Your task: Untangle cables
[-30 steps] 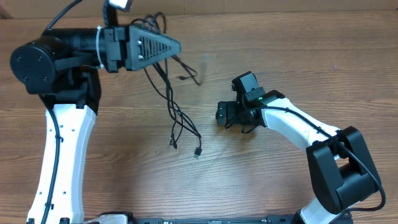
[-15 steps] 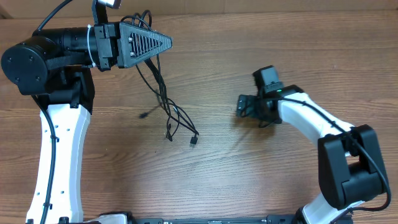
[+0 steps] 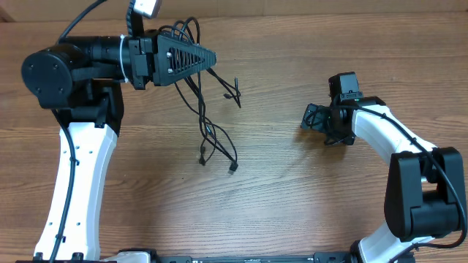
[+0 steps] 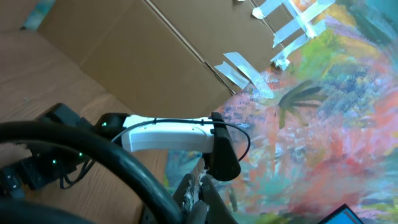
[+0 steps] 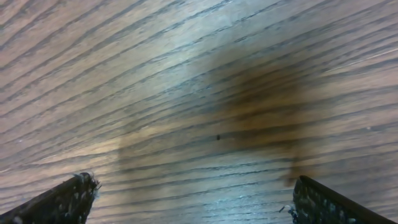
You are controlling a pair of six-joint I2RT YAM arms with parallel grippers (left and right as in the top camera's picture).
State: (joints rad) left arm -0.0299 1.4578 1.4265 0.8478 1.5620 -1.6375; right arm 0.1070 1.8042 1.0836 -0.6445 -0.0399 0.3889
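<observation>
The cables (image 3: 208, 131) are thin black cords. They hang in a tangle from my left gripper (image 3: 213, 57), which is raised above the table and shut on them. Loops stick out behind it, and two plug tips (image 3: 232, 168) hang in the air above the wood. In the left wrist view the fingers (image 4: 194, 186) are pressed together and point toward the colourful wall; a black loop of cord shows there, close to the lens. My right gripper (image 3: 316, 120) is far to the right of the cords. It is low over bare wood and wide open (image 5: 199, 202), with nothing between its fingers.
The wooden table (image 3: 292, 197) fills the overhead view. A cardboard sheet (image 4: 124, 50) and a painted backdrop (image 4: 323, 112) stand behind it. My white right arm (image 4: 168, 135) shows in the left wrist view.
My left gripper swung left and then back right, and the hanging cables followed it. My open right gripper drew away steadily to the right.
</observation>
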